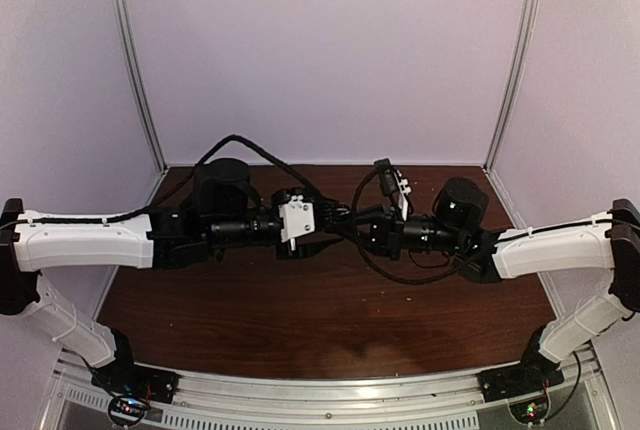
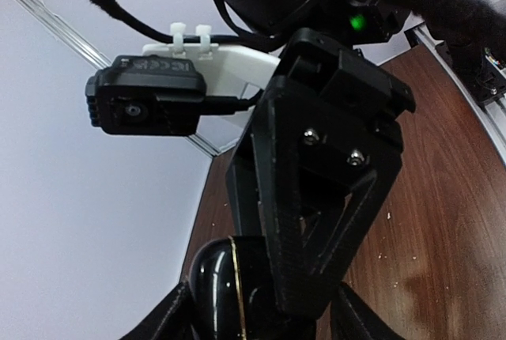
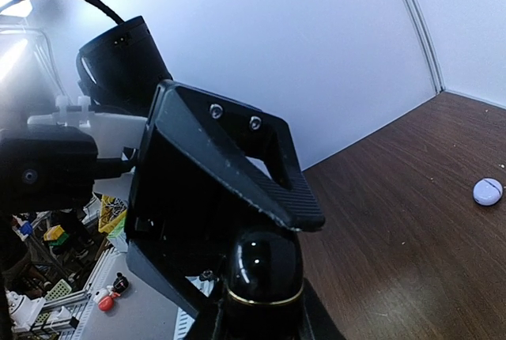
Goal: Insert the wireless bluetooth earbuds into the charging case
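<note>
From above, both arms reached in over the dark wooden bench and met nose to nose at its middle, left pincer against right pincer. Whatever sat between them was hidden under the black housings. On to the left wrist view, and there was the charging case, a glossy black round shell with a thin gold band. It was up off the bench and pressed against a ridged finger of the right pincer, whose jaws were clamped on it. The left pincer's own jaws stood apart on either side of that grip; whether they touched the case I could not tell. The right arm's wrist camera carried raised lettering along its top edge, too blurred to read, and a green light glowed above it. Pale specks dotted the wood. In the right wrist view the case sat low and close, with a ribbed left finger lying just over it. Far to the right, alone on the bench, lay a pale lilac-white round piece with a dark seam; bud or case, I could not tell.
</note>
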`<control>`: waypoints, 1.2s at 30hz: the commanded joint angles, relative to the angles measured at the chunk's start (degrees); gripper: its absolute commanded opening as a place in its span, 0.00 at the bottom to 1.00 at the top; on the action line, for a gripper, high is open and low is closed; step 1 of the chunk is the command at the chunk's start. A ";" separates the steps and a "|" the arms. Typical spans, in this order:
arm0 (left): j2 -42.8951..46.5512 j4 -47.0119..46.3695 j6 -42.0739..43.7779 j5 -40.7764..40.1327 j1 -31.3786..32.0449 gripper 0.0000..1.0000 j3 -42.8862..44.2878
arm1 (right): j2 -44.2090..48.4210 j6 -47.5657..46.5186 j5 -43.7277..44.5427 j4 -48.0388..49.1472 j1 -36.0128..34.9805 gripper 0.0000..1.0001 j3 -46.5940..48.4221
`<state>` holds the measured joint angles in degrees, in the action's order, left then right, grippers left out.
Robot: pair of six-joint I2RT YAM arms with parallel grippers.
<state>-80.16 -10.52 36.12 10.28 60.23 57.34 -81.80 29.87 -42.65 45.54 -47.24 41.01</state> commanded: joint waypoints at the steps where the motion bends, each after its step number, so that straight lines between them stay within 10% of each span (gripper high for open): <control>1: -0.37 -0.56 1.36 -1.44 0.49 0.58 0.84 | -0.36 1.74 -0.59 3.24 0.13 0.00 1.53; 10: -1.26 0.30 1.50 -4.07 0.72 0.39 1.48 | -0.91 3.04 -1.62 4.82 0.13 0.07 1.35; 26: -7.01 -9.68 -22.13 4.65 -11.26 0.29 -1.73 | 6.08 -4.31 1.60 1.04 12.32 0.97 -5.16; 36: -22.67 -7.30 -30.75 6.54 -19.61 0.29 7.17 | 12.63 -11.58 8.29 -7.91 15.90 1.00 -7.77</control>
<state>-98.02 -16.27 11.09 16.05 42.50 60.05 -71.00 21.52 -38.00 41.06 -32.29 34.54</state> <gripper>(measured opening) 0.483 0.997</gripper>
